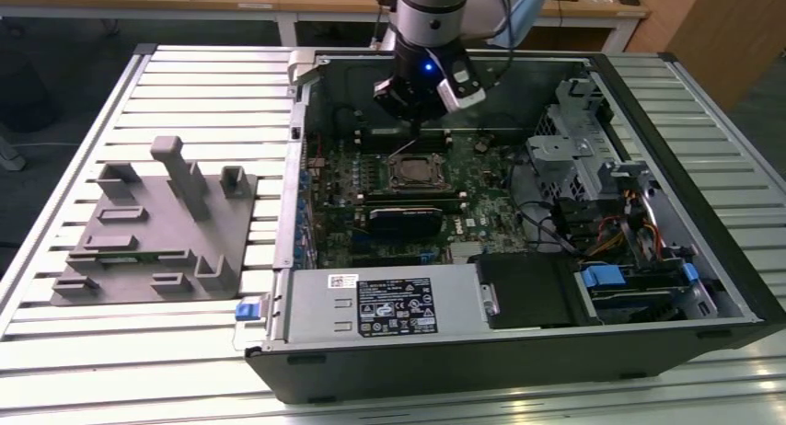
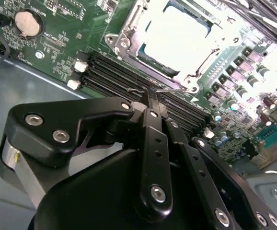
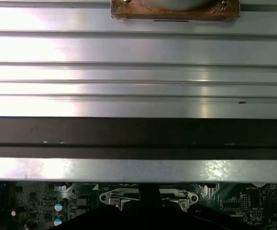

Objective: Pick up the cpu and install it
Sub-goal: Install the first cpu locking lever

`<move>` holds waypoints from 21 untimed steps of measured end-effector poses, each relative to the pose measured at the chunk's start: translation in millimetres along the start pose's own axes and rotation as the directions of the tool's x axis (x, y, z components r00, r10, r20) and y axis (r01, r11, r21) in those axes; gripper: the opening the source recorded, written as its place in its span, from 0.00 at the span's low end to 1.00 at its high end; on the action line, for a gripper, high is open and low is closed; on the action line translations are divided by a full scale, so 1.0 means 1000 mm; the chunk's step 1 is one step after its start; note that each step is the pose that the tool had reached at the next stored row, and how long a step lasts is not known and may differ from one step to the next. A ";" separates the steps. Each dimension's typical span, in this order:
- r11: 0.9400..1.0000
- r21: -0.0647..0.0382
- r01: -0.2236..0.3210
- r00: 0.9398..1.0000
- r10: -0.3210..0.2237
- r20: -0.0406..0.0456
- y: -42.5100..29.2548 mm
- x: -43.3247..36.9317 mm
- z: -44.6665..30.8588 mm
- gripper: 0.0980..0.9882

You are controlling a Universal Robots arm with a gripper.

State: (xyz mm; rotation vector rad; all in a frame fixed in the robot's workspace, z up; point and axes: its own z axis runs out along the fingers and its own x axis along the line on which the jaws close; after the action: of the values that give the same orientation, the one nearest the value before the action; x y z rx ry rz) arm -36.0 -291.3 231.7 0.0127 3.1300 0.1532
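Black gripper (image 2: 150, 96) linkage fills the lower half of the second wrist view, its two fingers (image 2: 154, 139) pressed together into a single narrow tip with nothing between them, so the end effector is clenched and empty. That tip hovers over the dark memory slots (image 2: 124, 79) just beside the socket. Beyond it, in the upper middle of that frame, the cpu (image 2: 177, 36) sits flat inside the socket frame (image 2: 129, 38), its metal top washed out bright. A round coin battery (image 2: 28, 23) lies on the green motherboard (image 2: 57, 43) at the upper left.

From the exterior view, the arm (image 1: 430, 20) comes down from the top centre into the open computer case (image 1: 687, 213), with the gripper (image 1: 411, 121) hanging just above the memory slots beside the cpu (image 1: 415, 174), which rests in its socket near the middle of the board. Toward the exterior view's left, a grey tray (image 1: 160, 250) with upright blocks stands on the slatted metal table (image 1: 74, 370), well apart from the case.
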 end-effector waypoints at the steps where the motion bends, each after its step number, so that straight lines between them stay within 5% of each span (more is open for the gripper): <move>1: 1.000 0.000 0.000 1.000 0.000 0.000 -0.0001 -0.0012 0.0006 0.01; 21: 1.000 0.007 -0.001 1.000 0.001 -0.009 -0.0012 -0.0168 0.0172 0.01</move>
State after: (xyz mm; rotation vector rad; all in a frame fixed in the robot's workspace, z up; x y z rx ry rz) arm -19.1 -290.9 214.6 0.0135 3.1400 0.1422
